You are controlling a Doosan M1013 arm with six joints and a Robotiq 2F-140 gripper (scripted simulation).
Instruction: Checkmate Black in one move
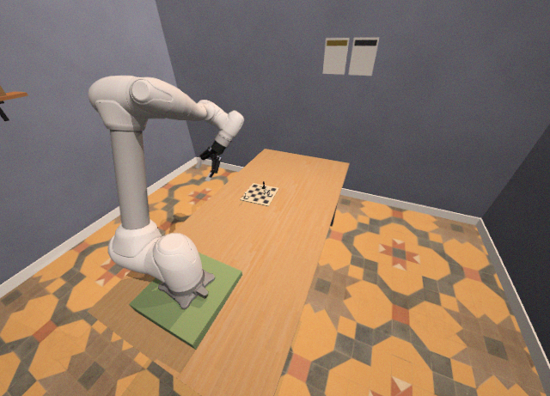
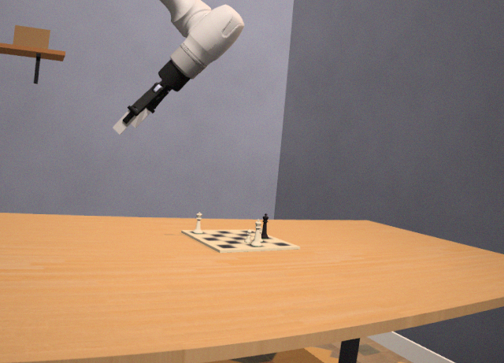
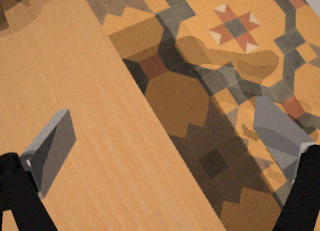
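Note:
A small chessboard (image 1: 248, 199) (image 2: 227, 248) lies on the long wooden table (image 1: 266, 267) (image 2: 162, 294). On it stand a black king (image 1: 264, 184) (image 2: 265, 225), a tall white piece (image 2: 257, 234) with a small white pawn (image 2: 248, 237) beside it, and another white piece (image 2: 198, 223) at the far corner. My gripper (image 1: 214, 163) (image 2: 127, 123) (image 3: 163, 118) is open and empty. It hangs high above the table's left edge, well away from the board. The wrist view shows only the table edge and the floor between the fingers.
The arm's base stands on a green pad (image 1: 186, 316) on the near end of the table. A tiled floor (image 1: 422, 271) surrounds the table. A small wall shelf (image 2: 32, 52) hangs at the far left.

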